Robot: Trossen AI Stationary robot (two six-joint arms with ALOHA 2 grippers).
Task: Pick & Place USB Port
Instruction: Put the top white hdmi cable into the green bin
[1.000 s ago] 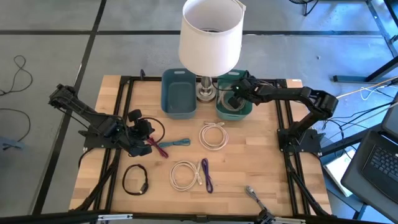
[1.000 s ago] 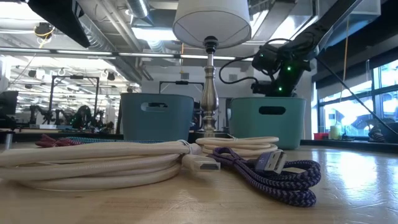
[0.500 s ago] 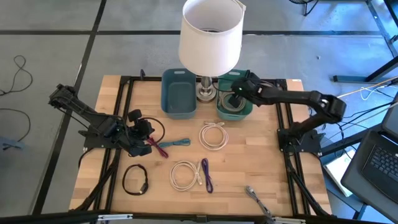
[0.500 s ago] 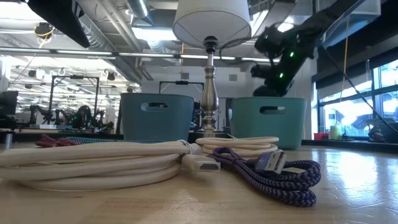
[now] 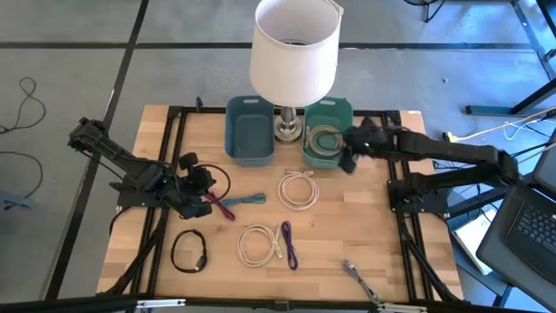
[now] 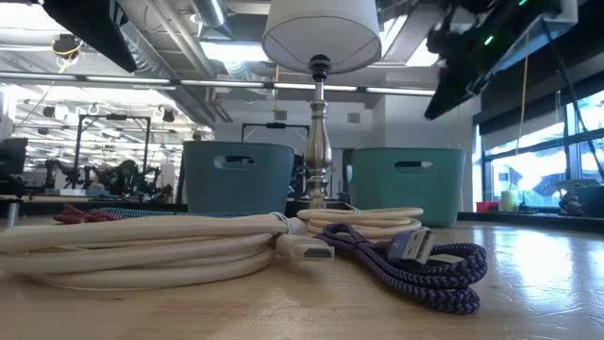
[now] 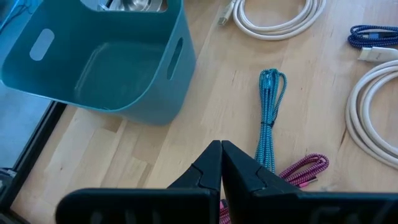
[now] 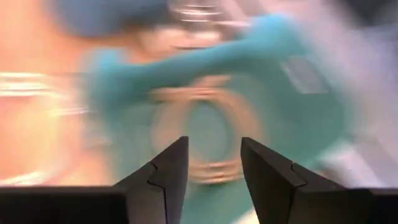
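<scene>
A coiled pale cable (image 5: 325, 139) lies on the bottom of the green bin (image 5: 342, 109) at the table's far side; it shows blurred in the right wrist view (image 8: 208, 134). My right gripper (image 5: 349, 160) is open and empty, held high just right of and nearer than that bin; it also shows in the right wrist view (image 8: 214, 155) and the low view (image 6: 444, 94). My left gripper (image 5: 198, 188) waits shut and empty at the table's left; in the left wrist view (image 7: 221, 158) it hovers near a teal cable (image 7: 270, 112) and a pink cable (image 7: 305, 173).
A lamp (image 5: 294, 52) stands between the blue bin (image 5: 249, 130) and the green bin. Loose on the table lie two white coils (image 5: 298, 189) (image 5: 258, 244), a purple cable (image 5: 287, 244), a black coil (image 5: 189, 250) and a grey connector (image 5: 351, 269).
My right gripper has risen from over the green bin and drawn back toward the table's right and near edges. The pale coil stays in the bin.
</scene>
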